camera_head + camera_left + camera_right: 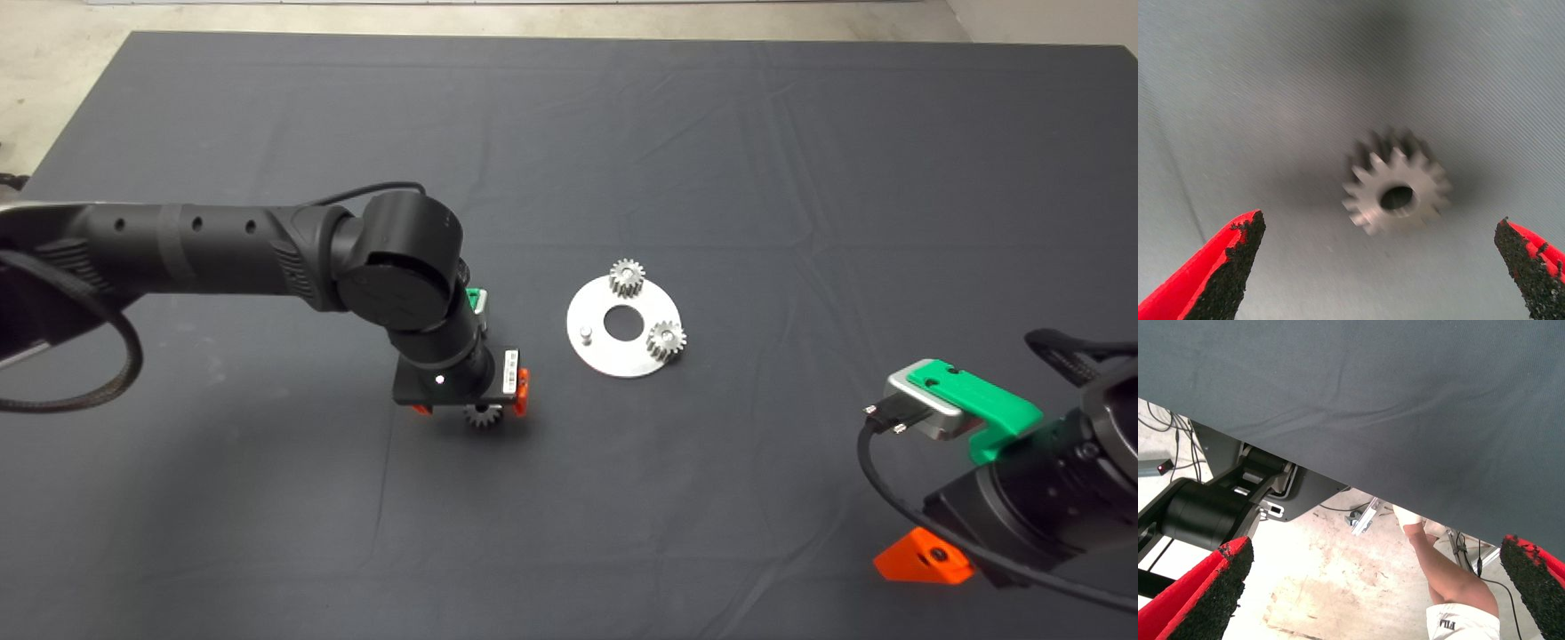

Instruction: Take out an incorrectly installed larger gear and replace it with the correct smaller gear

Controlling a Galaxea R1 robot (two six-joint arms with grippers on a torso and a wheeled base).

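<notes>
The spare smaller gear (pixel 483 415), dark steel with long pointed teeth and a wide bore, lies flat on the mat left of the round silver plate (pixel 622 356). In the left wrist view the gear (pixel 1397 190) lies between and beyond the pads. My left gripper (pixel 471 404) hangs over it, open, its fingers (pixel 1238 257) on either side and not touching it. Two pale gears (pixel 627 277) (pixel 666 339) sit on the plate. One peg (pixel 585 334) on the plate is bare. The larger gear does not show. My right gripper (pixel 925 560) is parked at the lower right, open and empty.
The plate has a round centre hole (pixel 625 323). The right wrist view looks past the mat's edge (pixel 1338 480) to the floor, the robot's black base (pixel 1211 510) and a person's leg (pixel 1451 580).
</notes>
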